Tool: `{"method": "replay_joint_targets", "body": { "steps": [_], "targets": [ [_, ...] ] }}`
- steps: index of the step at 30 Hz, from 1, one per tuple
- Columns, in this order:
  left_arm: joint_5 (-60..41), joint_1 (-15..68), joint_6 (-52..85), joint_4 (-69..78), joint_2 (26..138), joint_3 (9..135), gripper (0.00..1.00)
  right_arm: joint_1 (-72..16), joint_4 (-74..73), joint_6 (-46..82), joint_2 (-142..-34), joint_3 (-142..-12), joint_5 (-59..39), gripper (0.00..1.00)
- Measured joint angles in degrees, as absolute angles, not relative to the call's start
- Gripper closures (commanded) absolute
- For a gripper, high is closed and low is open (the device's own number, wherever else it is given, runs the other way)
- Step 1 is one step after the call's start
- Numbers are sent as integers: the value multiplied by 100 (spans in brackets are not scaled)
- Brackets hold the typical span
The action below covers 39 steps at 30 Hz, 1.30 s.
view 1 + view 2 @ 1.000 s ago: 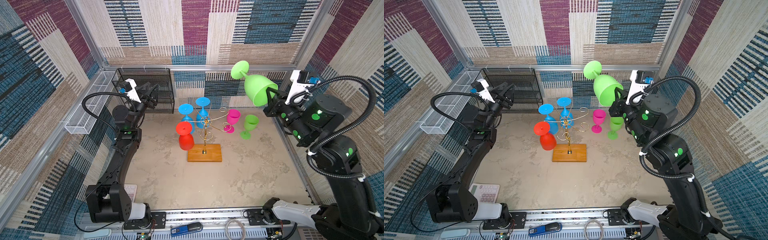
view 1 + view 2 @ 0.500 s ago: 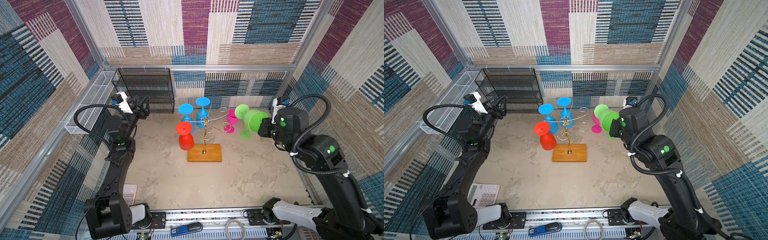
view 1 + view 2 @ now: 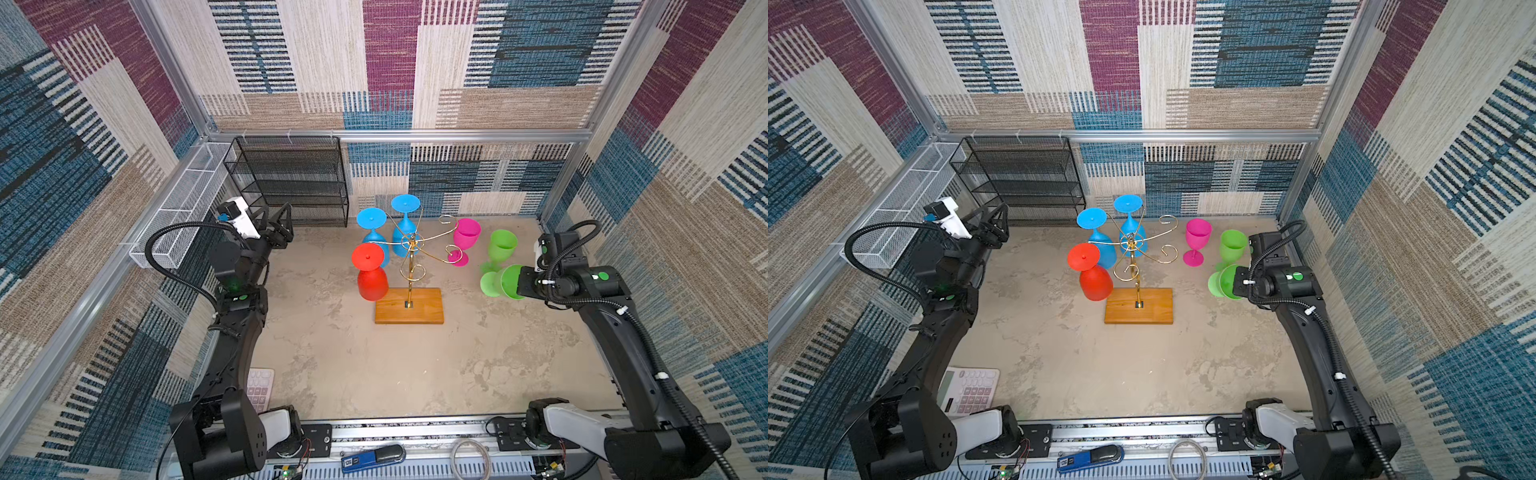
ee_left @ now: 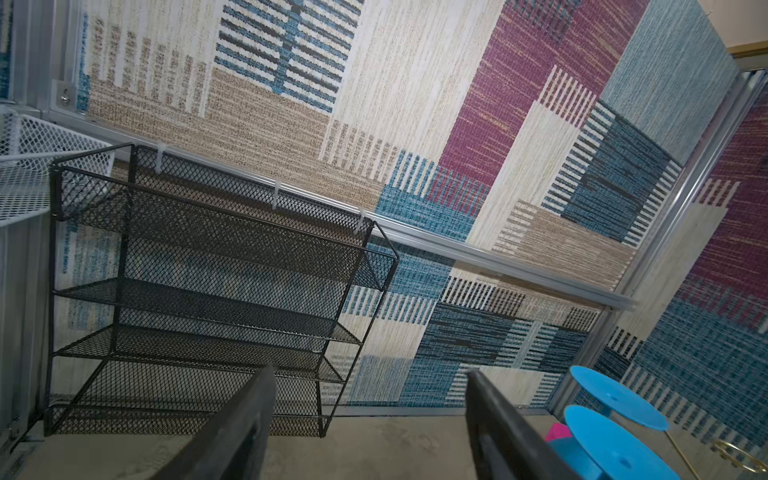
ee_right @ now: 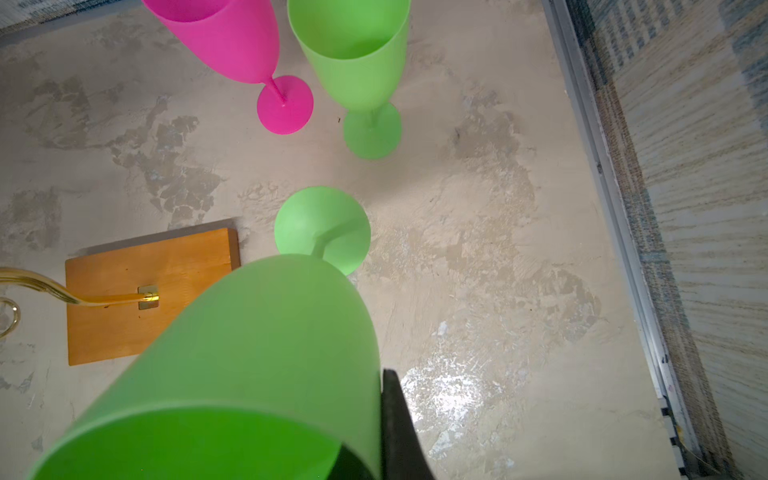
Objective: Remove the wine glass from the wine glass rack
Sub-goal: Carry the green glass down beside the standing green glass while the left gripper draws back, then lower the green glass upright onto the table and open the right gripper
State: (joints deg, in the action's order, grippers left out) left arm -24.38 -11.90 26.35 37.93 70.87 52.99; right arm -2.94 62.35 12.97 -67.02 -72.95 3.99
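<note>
Holding green wine glass (image 3: 508,283), foot slanted down toward rack (image 3: 424,312)

The green wine glass (image 3: 505,282) is off the rack, gripped at the rim of its bowl by the right hand (image 3: 524,286). It is tilted steeply, with its mouth toward the hand and its round foot pointing at the rack's base, low over the counter (image 5: 478,257). Whether the foot touches cannot be told.

The wine glass rack (image 3: 424,309) stands upright mid-counter: a gold wire stem with curled arms on an orange-brown wooden base. A red glass (image 3: 372,282) and two blue glasses (image 3: 374,239) hang upside down from its left-side arms.
</note>
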Motion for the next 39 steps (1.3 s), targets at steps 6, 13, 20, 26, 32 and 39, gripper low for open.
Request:
{"method": "replay_joint_targets", "body": {
  "steps": [6, 13, 20, 26, 32, 39],
  "targets": [
    [-2438, -1232, 2683, 3900, 7153, 5148, 25, 360, 5946, 1039, -6945, -6945, 198, 100],
    [-2438, -1299, 2696, 4095, 7273, 5087, 25, 952, 5647, 875, -7369, -6899, 191, 100],
    [-2464, -1334, 2703, 4263, 7428, 5019, 26, 1107, 5360, 766, -8075, -7358, 222, 100],
    [-2576, -1387, 2700, 4397, 7437, 5006, 26, 1288, 5175, 703, -8836, -7752, 386, 100],
    [-2587, -1463, 2707, 4434, 7494, 4998, 26, 1302, 5022, 591, -9382, -8143, 412, 100],
    [-2589, -1522, 2724, 4480, 7522, 4971, 27, 1315, 5006, 502, -9880, -8562, 423, 95]
  ]
}}
